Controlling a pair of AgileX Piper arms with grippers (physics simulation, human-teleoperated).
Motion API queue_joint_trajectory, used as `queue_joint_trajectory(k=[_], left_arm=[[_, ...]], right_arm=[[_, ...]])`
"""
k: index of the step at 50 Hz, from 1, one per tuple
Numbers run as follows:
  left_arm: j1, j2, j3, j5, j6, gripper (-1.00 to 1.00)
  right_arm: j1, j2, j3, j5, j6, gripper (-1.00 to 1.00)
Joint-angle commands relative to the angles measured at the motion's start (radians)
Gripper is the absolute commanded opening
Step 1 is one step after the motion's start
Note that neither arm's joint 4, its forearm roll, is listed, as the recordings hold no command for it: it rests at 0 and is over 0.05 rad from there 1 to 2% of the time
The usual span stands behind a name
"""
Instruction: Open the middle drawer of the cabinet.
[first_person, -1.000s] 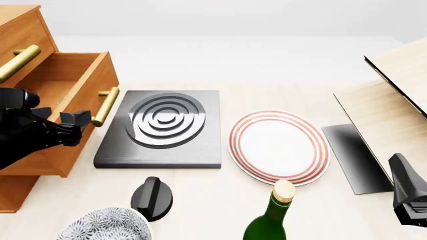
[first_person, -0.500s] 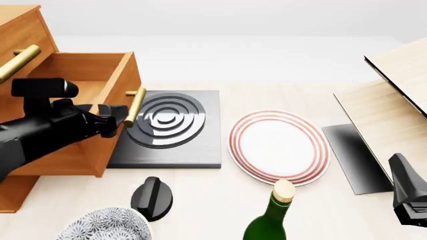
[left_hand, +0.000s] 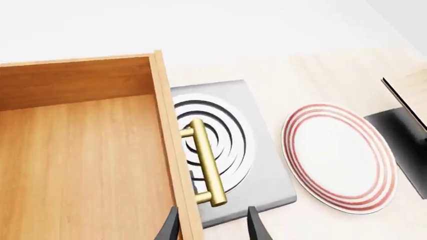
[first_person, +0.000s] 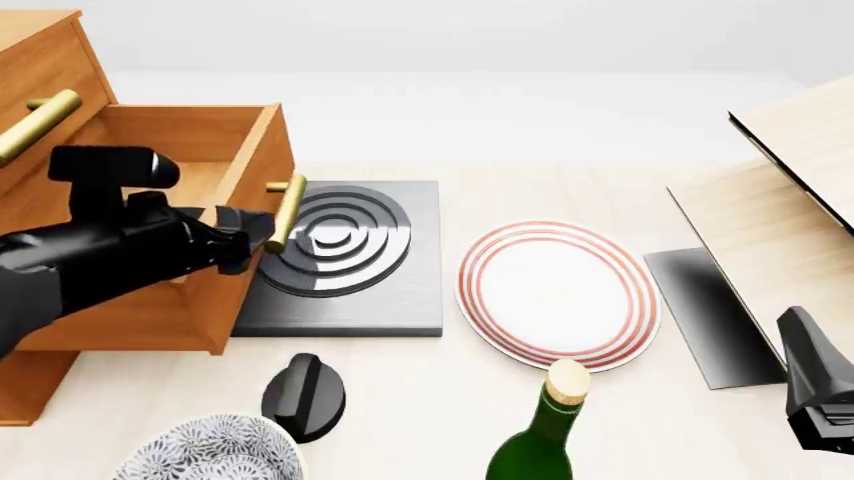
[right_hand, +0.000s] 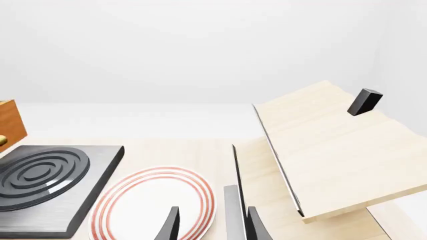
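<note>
The cabinet (first_person: 40, 70) stands at the far left. Its middle drawer (first_person: 254, 175) is pulled well out, the empty box showing, and its brass handle (first_person: 284, 212) hangs over the black burner slab. My left gripper (first_person: 254, 232) is at the near end of that handle. In the left wrist view the handle (left_hand: 205, 167) lies just beyond my left gripper (left_hand: 212, 227), whose fingers stand apart, one on each side of the drawer front (left_hand: 172, 150), so it is open. My right gripper (right_hand: 212, 227) is open and empty, low at the right (first_person: 811, 385).
A black burner slab with rings (first_person: 340, 250) lies beside the drawer, with a red-ringed plate (first_person: 558, 292) to its right. A green bottle (first_person: 545, 440), a black knob (first_person: 304, 397) and a patterned bowl (first_person: 207, 450) stand near the front edge. Pale boards (first_person: 787, 190) rise at the right.
The middle drawer has slid further out to the right, its handle now over the burner slab. My left arm rose and moved right with it. The right arm has not moved.
</note>
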Motion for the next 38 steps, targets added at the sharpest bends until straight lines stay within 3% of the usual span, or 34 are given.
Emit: queue_joint_trajectory(k=[1,4,6,9,11,18,23,24,30,32,36,38], left_arm=[[-0.132,-0.076,-0.031,0.009,0.014,1.0],[-0.099,-0.168,-0.025,0.023,0.015,1.0],[-0.053,-0.257,-0.017,0.045,0.07,1.0],[-0.028,-0.309,-0.002,0.07,0.051,1.0],[0.006,-0.402,0.004,0.102,0.11,1.0],[0.087,-0.614,0.024,0.192,0.178,1.0],[0.141,-0.804,0.021,0.28,0.277,1.0],[0.161,-0.898,0.026,0.324,0.316,1.0],[0.226,-1.072,0.015,0.419,0.3,1.0],[0.253,-1.072,-0.027,0.376,0.361,1.0],[0.24,-1.072,-0.044,0.356,0.324,1.0],[0.259,-1.072,0.01,0.308,0.341,1.0]], right_arm=[[0.0,0.0,0.0,0.0,0.0,1.0],[0.0,0.0,0.0,0.0,0.0,1.0],[0.0,0.0,0.0,0.0,0.0,1.0],[0.0,0.0,0.0,0.0,0.0,1.0],[0.0,0.0,0.0,0.0,0.0,1.0],[0.0,0.0,0.0,0.0,0.001,1.0],[0.0,0.0,0.0,0.0,0.0,1.0],[0.0,0.0,0.0,0.0,0.0,1.0],[0.0,0.0,0.0,0.0,0.0,1.0],[0.0,0.0,0.0,0.0,0.0,1.0],[0.0,0.0,0.0,0.0,0.0,1.0],[0.0,0.0,0.0,0.0,0.0,1.0]])
